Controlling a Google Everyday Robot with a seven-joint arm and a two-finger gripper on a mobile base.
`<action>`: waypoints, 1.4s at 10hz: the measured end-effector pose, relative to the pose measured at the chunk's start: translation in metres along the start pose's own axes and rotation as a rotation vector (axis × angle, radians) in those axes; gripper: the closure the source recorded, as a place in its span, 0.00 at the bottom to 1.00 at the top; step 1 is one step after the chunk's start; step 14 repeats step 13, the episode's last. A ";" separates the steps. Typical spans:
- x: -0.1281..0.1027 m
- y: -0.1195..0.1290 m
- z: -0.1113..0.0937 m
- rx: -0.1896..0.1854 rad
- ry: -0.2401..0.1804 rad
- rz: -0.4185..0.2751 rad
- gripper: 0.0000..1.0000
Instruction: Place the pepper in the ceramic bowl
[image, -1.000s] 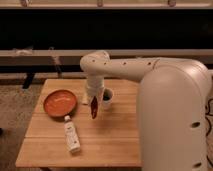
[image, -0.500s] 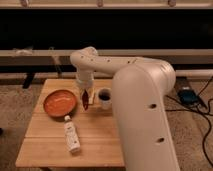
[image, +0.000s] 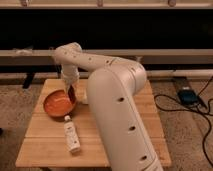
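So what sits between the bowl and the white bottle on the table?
Nothing: in the camera view only bare table wood separates the bowl from the bottle. The gripper hangs over the bowl's right rim with the pepper.

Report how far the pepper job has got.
Done: the pepper is lifted off the table and brought to the ceramic bowl's right rim. In hand: the gripper is opening there, letting the pepper go. Left: its drop into the bowl. The white bottle lies untouched.
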 end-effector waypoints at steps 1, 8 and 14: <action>-0.004 0.015 0.004 -0.017 -0.011 -0.034 0.41; 0.000 0.064 0.015 -0.109 -0.052 -0.291 0.20; 0.008 0.035 -0.015 -0.091 -0.081 -0.302 0.20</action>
